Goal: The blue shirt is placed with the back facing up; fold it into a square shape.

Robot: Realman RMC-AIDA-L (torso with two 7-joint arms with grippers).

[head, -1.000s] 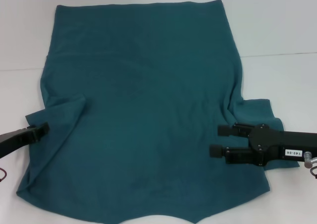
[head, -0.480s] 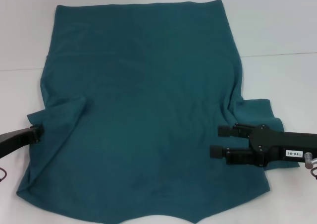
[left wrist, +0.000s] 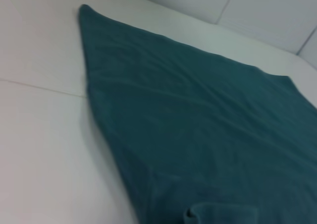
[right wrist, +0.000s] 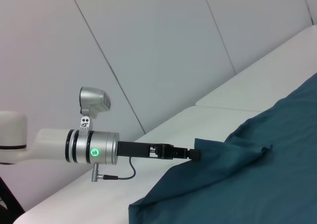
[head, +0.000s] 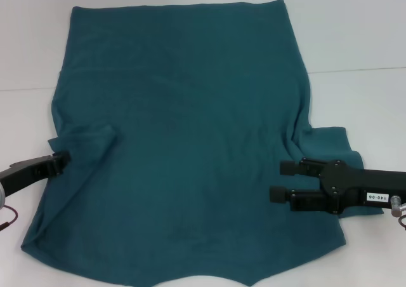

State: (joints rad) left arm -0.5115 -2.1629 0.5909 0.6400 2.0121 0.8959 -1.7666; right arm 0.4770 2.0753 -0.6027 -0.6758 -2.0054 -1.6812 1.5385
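A blue shirt [head: 184, 141] lies spread back-up across a white table [head: 355, 39], its hem at the far side and its shoulders toward the robot. The left sleeve is already turned inward over the body, forming a small raised fold.

The left gripper [head: 56, 161] sits at the tip of that fold. The right wrist view shows its fingers [right wrist: 194, 154] closed on a pinch of the cloth, which rises in a small peak just beyond them. The right gripper [head: 280, 180] hovers over the shirt's right side with its two fingers apart and holding nothing. The right sleeve lies flat just behind and outside it.

The step in hand looks like folding the left side inward. To do it well, the left gripper should lift only enough to clear the cloth beneath, then carry the edge straight toward the right gripper, laying a fold line parallel to the shirt's long side.

Bare table lies outside both grippers and beyond the hem. Nothing obstructs the path between them.
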